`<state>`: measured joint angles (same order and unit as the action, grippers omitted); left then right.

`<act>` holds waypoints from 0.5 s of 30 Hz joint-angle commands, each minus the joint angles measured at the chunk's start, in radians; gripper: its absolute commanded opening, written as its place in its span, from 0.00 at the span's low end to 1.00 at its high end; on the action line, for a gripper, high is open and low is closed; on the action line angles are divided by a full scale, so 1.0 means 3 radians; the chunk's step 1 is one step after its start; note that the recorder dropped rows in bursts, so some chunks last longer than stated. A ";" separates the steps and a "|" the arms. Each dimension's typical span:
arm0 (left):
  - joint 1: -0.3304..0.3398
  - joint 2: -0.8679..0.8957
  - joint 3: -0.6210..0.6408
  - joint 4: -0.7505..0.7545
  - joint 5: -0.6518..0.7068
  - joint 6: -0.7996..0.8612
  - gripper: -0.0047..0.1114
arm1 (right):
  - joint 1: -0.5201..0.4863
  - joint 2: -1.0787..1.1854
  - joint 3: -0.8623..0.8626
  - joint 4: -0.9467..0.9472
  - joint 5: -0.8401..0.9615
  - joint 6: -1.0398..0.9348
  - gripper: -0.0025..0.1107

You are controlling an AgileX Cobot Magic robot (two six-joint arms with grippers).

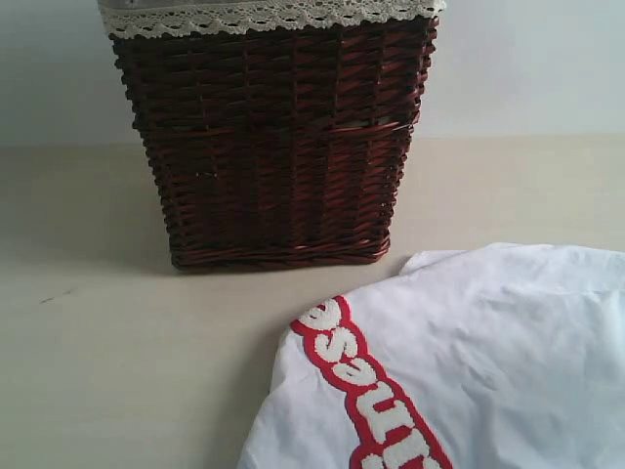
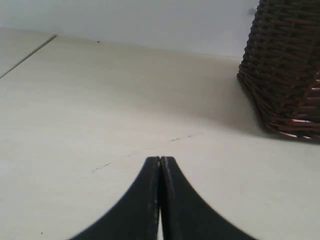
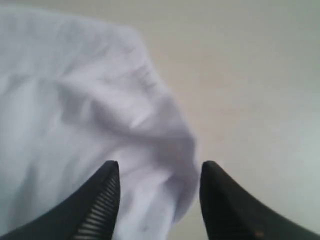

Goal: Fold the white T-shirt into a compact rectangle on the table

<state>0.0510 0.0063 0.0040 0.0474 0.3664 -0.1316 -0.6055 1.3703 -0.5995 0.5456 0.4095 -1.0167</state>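
The white T-shirt (image 1: 498, 362) lies on the beige table (image 1: 117, 371) at the front right of the exterior view, with red-outlined white letters (image 1: 376, 396) along its left fold. In the right wrist view a rumpled edge of the T-shirt (image 3: 90, 115) lies under my right gripper (image 3: 160, 167). That gripper is open, its black fingers (image 3: 107, 195) wide apart over the cloth and gripping nothing. My left gripper (image 2: 160, 159) is shut and empty, well above bare table (image 2: 100, 100). Neither gripper shows in the exterior view.
A dark brown wicker basket (image 1: 273, 137) with white lace trim (image 1: 264, 15) stands at the back centre, close behind the shirt. Its corner (image 2: 287, 65) appears in the left wrist view, off to one side of the shut fingers. A pale wall (image 1: 527, 59) runs behind.
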 commanded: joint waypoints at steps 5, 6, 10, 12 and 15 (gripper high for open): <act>-0.0009 -0.0021 -0.0013 0.0000 -0.0044 -0.0007 0.04 | -0.0026 0.0259 0.0201 -0.0921 -0.0029 0.0816 0.40; -0.0009 -0.0021 -0.0013 0.0000 -0.0044 -0.0007 0.04 | -0.0026 0.0294 0.0201 -0.1005 -0.0029 0.0942 0.40; -0.0009 -0.0021 -0.0013 0.0000 -0.0044 0.0000 0.04 | -0.0026 0.0385 0.0201 -0.1043 -0.0188 0.1193 0.40; -0.0009 -0.0021 -0.0013 0.0000 -0.0044 0.0000 0.04 | -0.0026 0.0391 0.0201 -0.1043 -0.0343 0.1246 0.40; -0.0009 -0.0021 -0.0013 0.0000 -0.0044 0.0000 0.04 | -0.0026 0.0391 0.0201 -0.1043 -0.0528 0.1336 0.40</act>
<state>0.0510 0.0063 0.0040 0.0474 0.3664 -0.1316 -0.6072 1.4869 -0.5414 0.2415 0.3113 -0.6484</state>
